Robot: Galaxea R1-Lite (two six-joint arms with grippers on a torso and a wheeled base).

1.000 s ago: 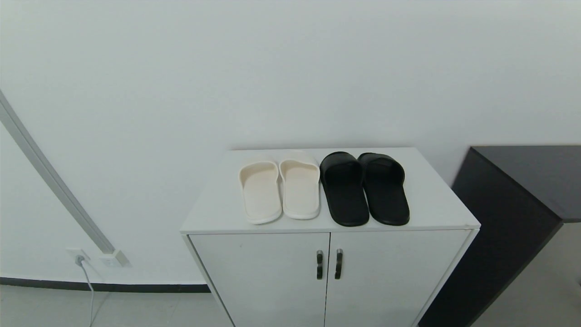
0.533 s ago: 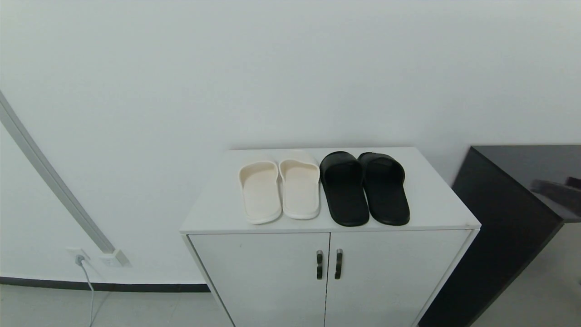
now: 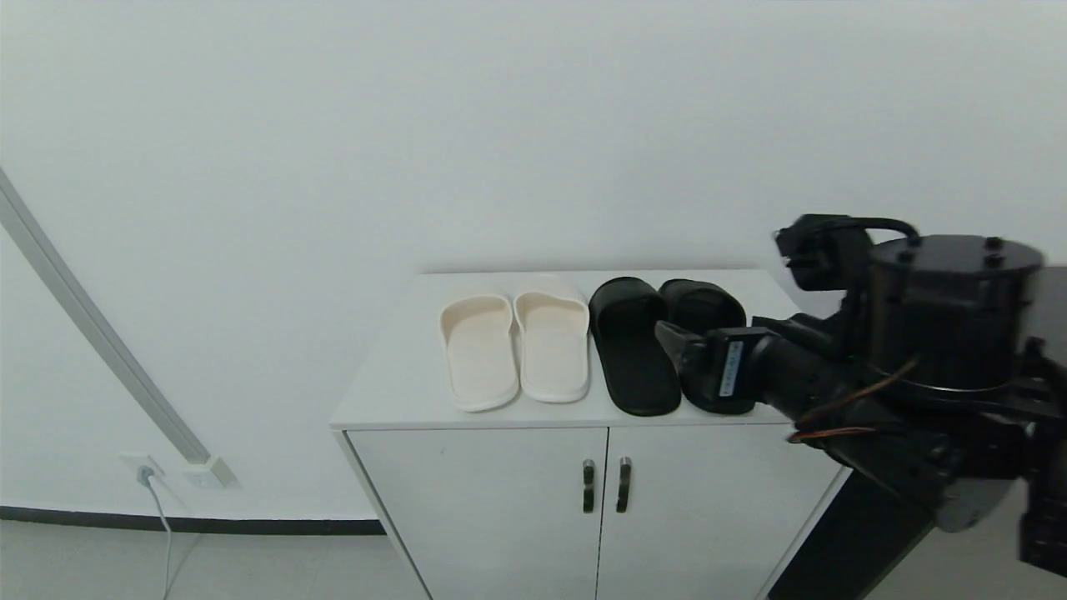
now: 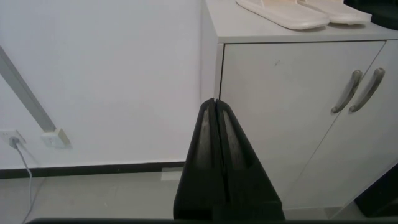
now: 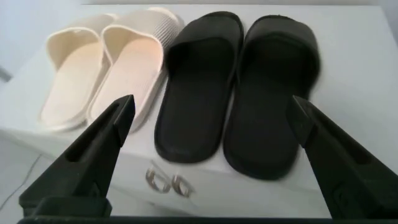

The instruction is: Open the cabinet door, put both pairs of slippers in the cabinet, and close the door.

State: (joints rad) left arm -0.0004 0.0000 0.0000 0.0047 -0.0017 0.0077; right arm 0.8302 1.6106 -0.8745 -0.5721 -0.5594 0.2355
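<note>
White wall behind; the cabinet (image 3: 483,508) has both doors shut, so I judge nothing is done yet. Cream slippers (image 3: 513,350) and black slippers (image 3: 633,350) sit on top. My right gripper (image 5: 211,106) hangs spread wide above the black pair. My left gripper (image 4: 216,106) is pinched closed and empty, low beside the cabinet.

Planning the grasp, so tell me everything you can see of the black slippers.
The black slippers are matte, rubbery-looking slides with broad straps. They lie flat, soles down, side by side on the white cabinet's top, straps toward the wall, heels near the front edge, close beside the cream slippers. The open right tool hangs over them.
</note>
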